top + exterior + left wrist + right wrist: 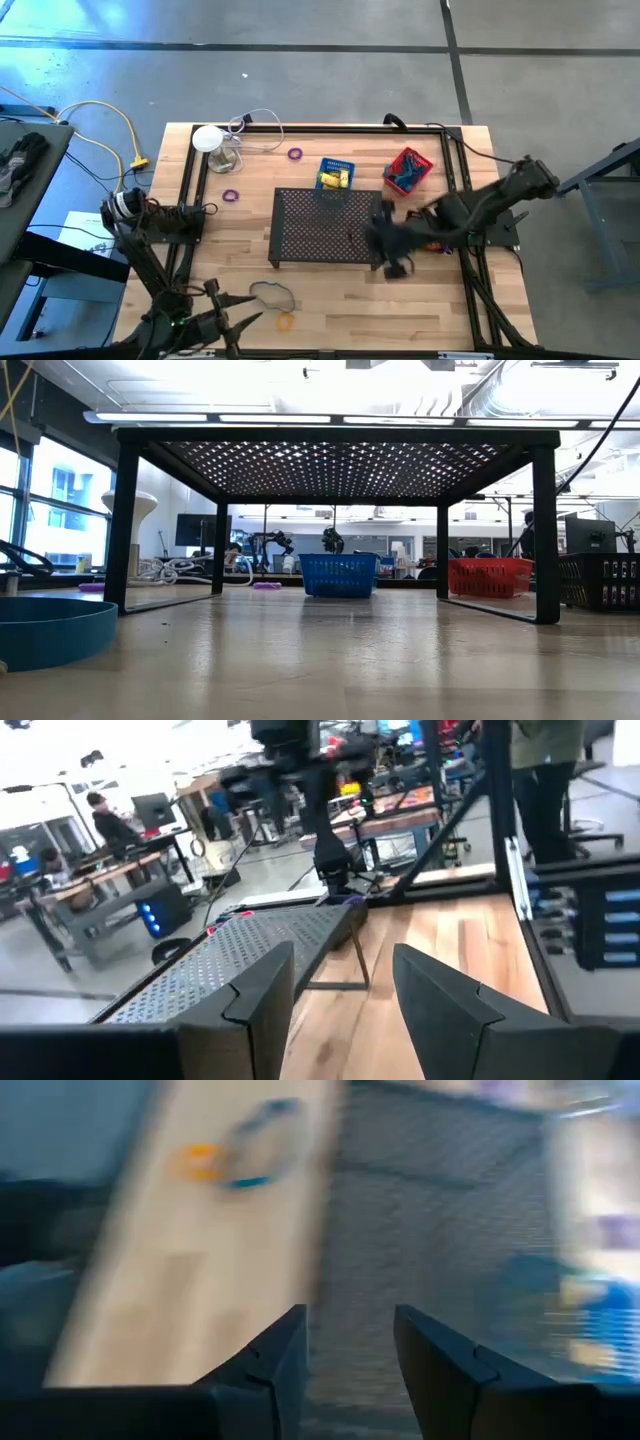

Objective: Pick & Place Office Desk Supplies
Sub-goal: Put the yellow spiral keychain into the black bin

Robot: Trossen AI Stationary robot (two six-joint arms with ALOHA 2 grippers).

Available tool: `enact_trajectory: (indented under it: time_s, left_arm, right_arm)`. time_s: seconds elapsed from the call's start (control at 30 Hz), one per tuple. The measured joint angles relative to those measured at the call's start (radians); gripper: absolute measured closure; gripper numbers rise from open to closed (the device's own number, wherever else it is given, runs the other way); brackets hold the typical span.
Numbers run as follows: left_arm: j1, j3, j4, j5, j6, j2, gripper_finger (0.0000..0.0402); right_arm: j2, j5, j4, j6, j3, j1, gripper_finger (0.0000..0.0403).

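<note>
Loose supplies wait on the table while the right tool crosses the mesh tray.

Orange ring (286, 321) and band loop (270, 293) lie lower centre; right tool (392, 252), fingers parted and empty, should settle before descending. Left tool (340, 995), lower left, also released.

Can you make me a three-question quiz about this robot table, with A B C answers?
1. Where is the orange ring?
A. on the wood near the table's front edge
B. on the mesh tray
C. in the red basket

2. How many purple rings lie on the table?
A. none
B. two
C. five

3. How are the right gripper fingers?
A. shut on a ring
B. open, holding nothing
C. shut on a box

Answers: 1 A, the high view shows it on bare wood. 2 B, one by the blue basket, one left of the tray. 3 B, the right wrist view shows a gap.
</note>
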Motion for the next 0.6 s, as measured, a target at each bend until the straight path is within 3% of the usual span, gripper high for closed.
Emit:
enact_trajectory:
  time_s: [0.13, 0.23, 0.33, 0.5, 0.6]
  left_arm:
    - [-0.037, -0.006, -0.133, 0.051, -0.16, 0.0, 0.0236]
    - [-0.058, -0.006, -0.289, 0.266, -0.331, 0.0, 0.0236]
    - [-0.058, -0.006, -0.415, 0.472, -0.489, 0.001, 0.0236]
    - [0.007, -0.006, -0.609, 0.553, -0.765, 0.001, 0.0236]
    - [0.055, -0.006, -0.737, 0.739, -0.89, 0.001, 0.0236]
  right_arm:
    - [0.02, -0.15, 0.04, 0.097, 0.0, 0.104, 0.0264]
    - [0.044, -0.18, 0.076, 0.164, -0.013, 0.182, 0.0264]
    - [0.076, -0.188, 0.115, 0.202, -0.023, 0.242, 0.0264]
    - [0.15, -0.172, 0.143, 0.289, -0.027, 0.311, 0.0264]
    - [0.204, -0.122, 0.192, 0.333, -0.027, 0.343, 0.0264]
